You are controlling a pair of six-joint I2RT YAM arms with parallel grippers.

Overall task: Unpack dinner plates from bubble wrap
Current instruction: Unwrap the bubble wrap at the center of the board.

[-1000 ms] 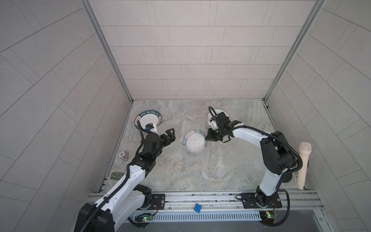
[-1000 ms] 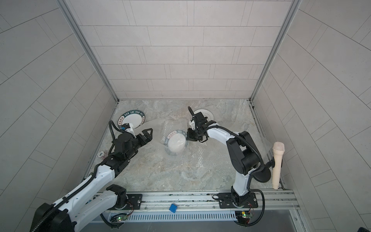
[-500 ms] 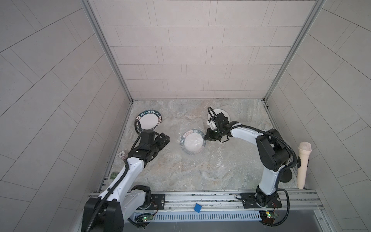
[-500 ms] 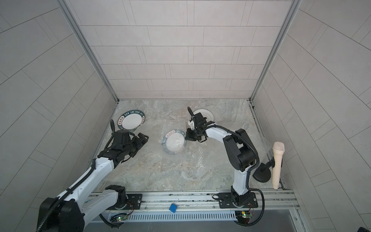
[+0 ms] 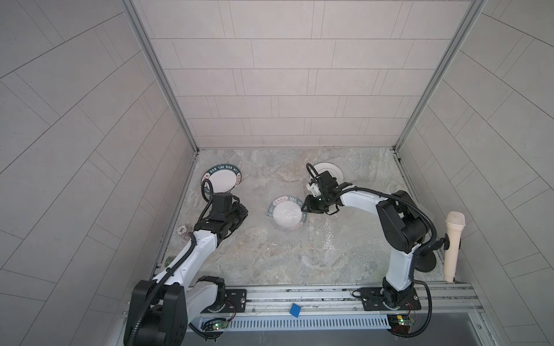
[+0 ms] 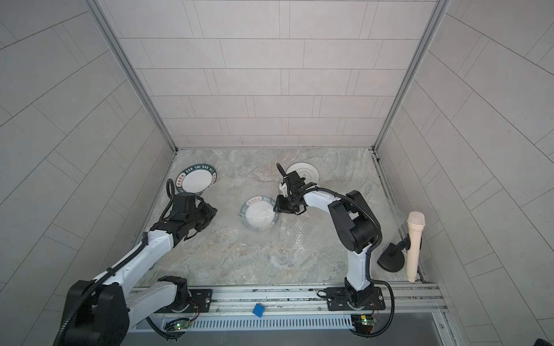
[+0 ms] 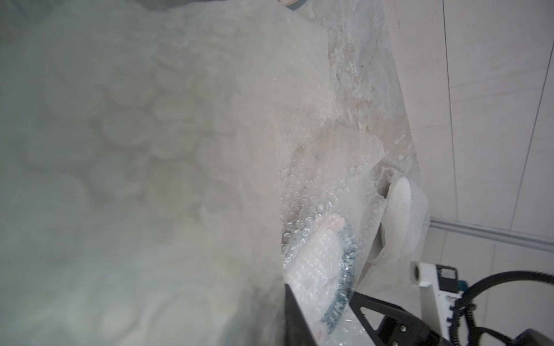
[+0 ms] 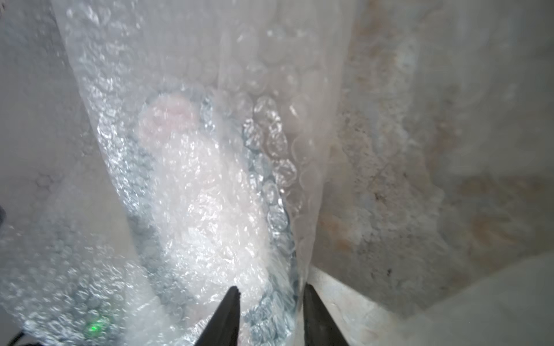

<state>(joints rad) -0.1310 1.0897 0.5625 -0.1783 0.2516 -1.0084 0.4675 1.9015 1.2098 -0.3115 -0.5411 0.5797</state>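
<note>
Right wrist view is showing the right gripper (image 8: pixel 271 302) with its jaws standing apart. The near rim of the green-lettered dinner plate (image 8: pixel 204 215) and the bubble wrap (image 8: pixel 269 60) over it are lying in the gap between the fingertips and stretching away ahead of them. In both top views the left gripper (image 5: pixel 242 212) is sitting across that plate from the right jaws. Its jaws are pressed together, seemingly pinching an edge of the same sheet, though no view is showing both fingertips. The risk is lying in that arrangement. If the left jaws are pulling the sheet while nothing is clamping the plate's rim, the plate is likely to be dragged along with the clinging plastic, or tipped and dropped onto the stone tabletop (image 5: pixel 269 263). Equally, a thin pinch may be slipping off the slick film. The left wrist view is about half filled by bubble wrap close against the lens. That is suggesting the sheet is rising towards those jaws, something the top views are too distant to show. The top views are showing both arms at once, and a second lettered plate (image 5: pixel 223 178) lying bare off to the side of the left jaws, well apart from the wrapped one.
</note>
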